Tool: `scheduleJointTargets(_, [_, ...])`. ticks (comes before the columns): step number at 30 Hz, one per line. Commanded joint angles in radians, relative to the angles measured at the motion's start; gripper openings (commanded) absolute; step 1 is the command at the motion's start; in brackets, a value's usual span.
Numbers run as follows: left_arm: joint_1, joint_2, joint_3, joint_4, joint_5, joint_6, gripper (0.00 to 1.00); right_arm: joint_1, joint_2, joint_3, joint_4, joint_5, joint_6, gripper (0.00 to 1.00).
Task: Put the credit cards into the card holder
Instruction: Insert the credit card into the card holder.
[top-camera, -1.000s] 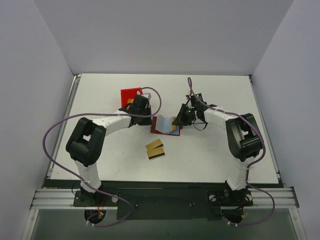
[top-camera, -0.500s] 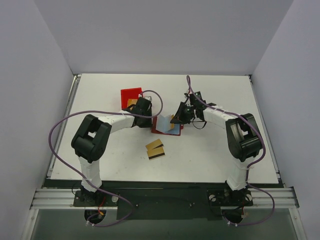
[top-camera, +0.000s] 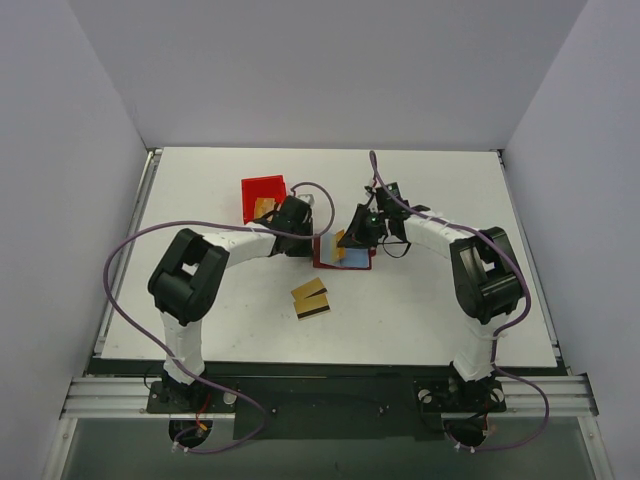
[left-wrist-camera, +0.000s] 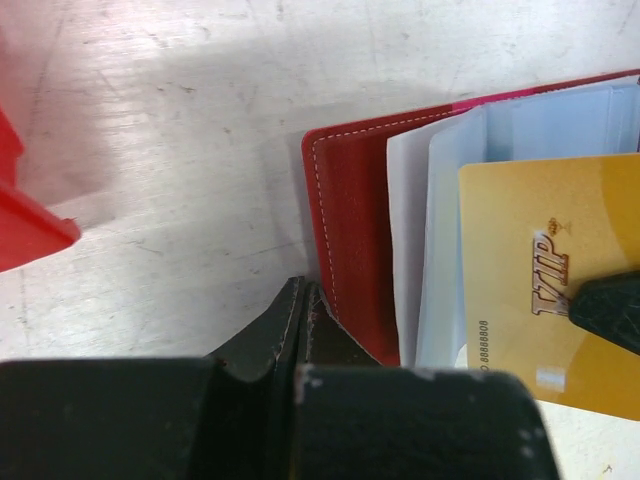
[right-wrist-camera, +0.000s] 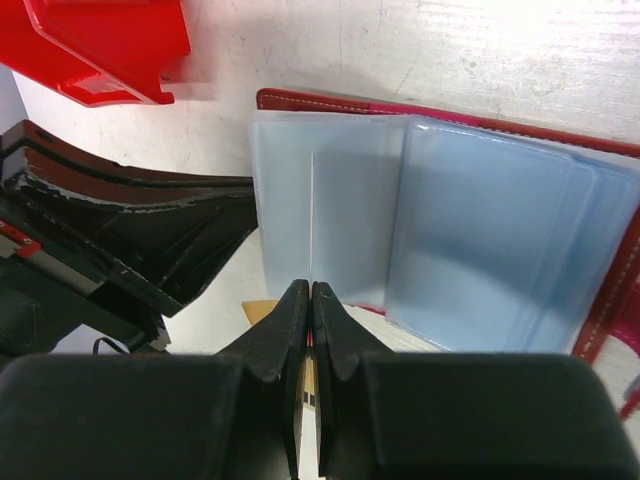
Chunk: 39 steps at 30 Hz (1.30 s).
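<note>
The card holder lies open mid-table, its dark red cover and light blue sleeves showing. My right gripper is shut on a gold credit card marked VIP, held edge-on at the sleeves; it shows in the top view too. My left gripper is shut, its tips touching the holder's left cover edge. In the top view the left gripper and right gripper flank the holder. Two more credit cards, one with a dark stripe, lie in front of it.
A bright red open-topped bin stands just behind the left gripper, and shows in the left wrist view and the right wrist view. Purple cables loop over both arms. White table, grey walls around.
My left gripper has moved right, up to the holder's left edge. My right gripper has moved the gold card over the sleeves. The holder now lies squarer to the table.
</note>
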Motion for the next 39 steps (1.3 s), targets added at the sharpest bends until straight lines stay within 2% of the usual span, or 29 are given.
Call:
scheduleJointTargets(1, [-0.020,0.039,0.020,-0.019,0.045,0.012,0.00,0.010,-0.033,0.052,-0.010,-0.020,-0.013,0.00])
scheduleJointTargets(11, [-0.003,0.006,0.017,-0.062,0.001,-0.011,0.00,0.020,0.039,0.069,-0.019,0.017,-0.005,0.00])
scheduleJointTargets(14, [0.000,-0.034,0.011,-0.072,-0.072,-0.014,0.00,0.021,0.062,0.068,-0.023,0.037,-0.008,0.00])
scheduleJointTargets(20, [-0.002,-0.112,-0.009,-0.048,-0.126,-0.008,0.00,0.021,0.093,0.072,-0.031,0.046,-0.013,0.00])
scheduleJointTargets(30, [-0.043,-0.146,-0.042,0.127,0.018,0.027,0.00,0.018,0.082,0.066,-0.034,0.047,-0.024,0.00])
scheduleJointTargets(39, [-0.069,-0.042,0.015,0.119,0.042,0.027,0.00,0.018,0.068,0.055,-0.034,0.049,-0.028,0.00])
